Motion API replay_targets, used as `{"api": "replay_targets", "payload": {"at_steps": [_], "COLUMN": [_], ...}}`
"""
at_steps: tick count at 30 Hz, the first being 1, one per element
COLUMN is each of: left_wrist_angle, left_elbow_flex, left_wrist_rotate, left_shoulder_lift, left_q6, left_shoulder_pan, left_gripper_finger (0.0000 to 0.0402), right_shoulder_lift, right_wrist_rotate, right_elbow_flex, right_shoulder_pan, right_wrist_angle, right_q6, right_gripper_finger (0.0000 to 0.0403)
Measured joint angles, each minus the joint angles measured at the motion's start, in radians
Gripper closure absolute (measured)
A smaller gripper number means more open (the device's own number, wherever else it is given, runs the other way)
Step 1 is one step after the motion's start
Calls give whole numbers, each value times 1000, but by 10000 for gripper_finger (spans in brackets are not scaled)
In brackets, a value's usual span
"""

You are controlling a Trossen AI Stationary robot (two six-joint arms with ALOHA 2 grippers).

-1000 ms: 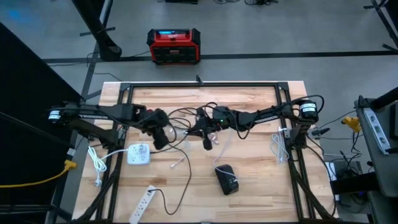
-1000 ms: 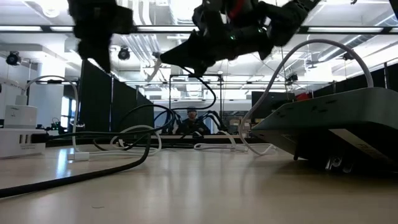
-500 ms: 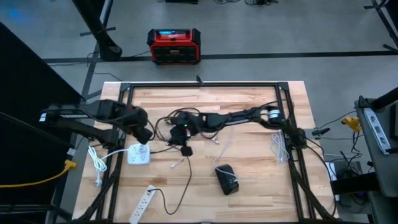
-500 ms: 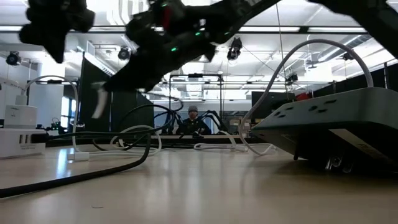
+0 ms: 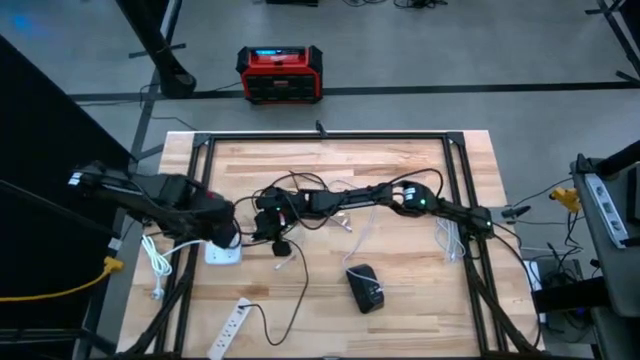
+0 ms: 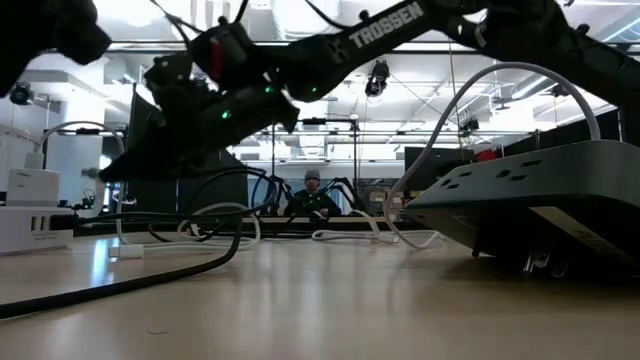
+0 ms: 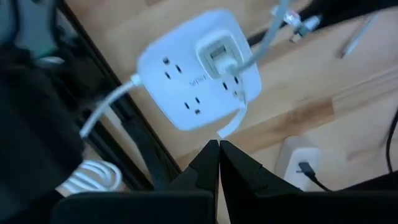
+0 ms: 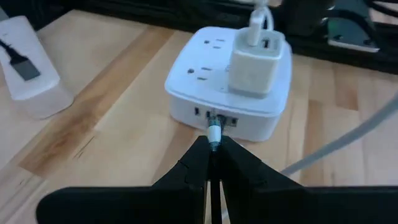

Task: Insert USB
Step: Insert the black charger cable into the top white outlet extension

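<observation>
reaching across the wooden desk [image 5: 400, 170] from its right side, the right arm stretches to the white power cube [image 8: 230, 87] near the desk's left edge. the right pincer [image 8: 213, 144] is clamped on a usb plug [image 8: 214, 133], whose metal tip sits right at the row of ports on the cube's side face; whether it is already inside a port cannot be told. a white charger block [image 8: 255, 62] is plugged into the cube's top, and its white cable rises away from it. in the left wrist view the same cube [image 7: 198, 68] shows with the charger and a white lead running off it, and a bundled white cable [image 7: 93, 177] lies beside the dark frame rail.

the left pincer [image 7: 219, 152] has its fingers pressed together with nothing between them, hanging well above the cube. in the high view the left arm comes in from the desk's left and ends over the cube [image 5: 222, 250], close to the right arm's wrist.

around them: a tangle of black cables [image 5: 290, 190] under the right arm, a white power strip [image 5: 230, 325] near the front edge with a black lead in it, a dark power strip [image 5: 365, 287] further right, and loose white cables [image 5: 447, 240] by the right rail. a red and black box [image 5: 280, 73] stands on the floor behind the desk. in the low view the dark strip [image 6: 540, 200] looms at right, and a person [image 6: 312, 195] sits far off in the room
</observation>
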Motion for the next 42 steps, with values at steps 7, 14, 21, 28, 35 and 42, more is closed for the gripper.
{"api": "replay_targets", "payload": {"at_steps": [7, 14, 21, 28, 35, 42], "left_wrist_angle": [184, 472, 520, 217, 204, 203], "left_elbow_flex": [-171, -323, -355, -201, -254, -249], "left_wrist_rotate": [4, 15, 16, 11, 34, 32], "left_shoulder_lift": [3, 4, 20, 22, 32, 82], "left_q6": [-149, -188, -192, -247, -266, -277], "left_shoulder_pan": [-114, -143, -143, -157, -201, -225], "left_gripper_finger": [401, 401, 401, 401, 402, 402], "right_shoulder_lift": [24, 79, 138, 149, 149, 149], "right_wrist_rotate": [2, 12, 63, 39, 38, 44], "right_elbow_flex": [10, 38, 124, 137, 137, 137], "right_shoulder_pan": [-8, -7, -8, 2, 18, 19], "right_wrist_angle": [2, 11, 5, 0, 5, 13], "right_q6": [14, 17, 29, -6, -2, 31], "right_gripper_finger": [389, 389, 389, 389, 389, 389]}}
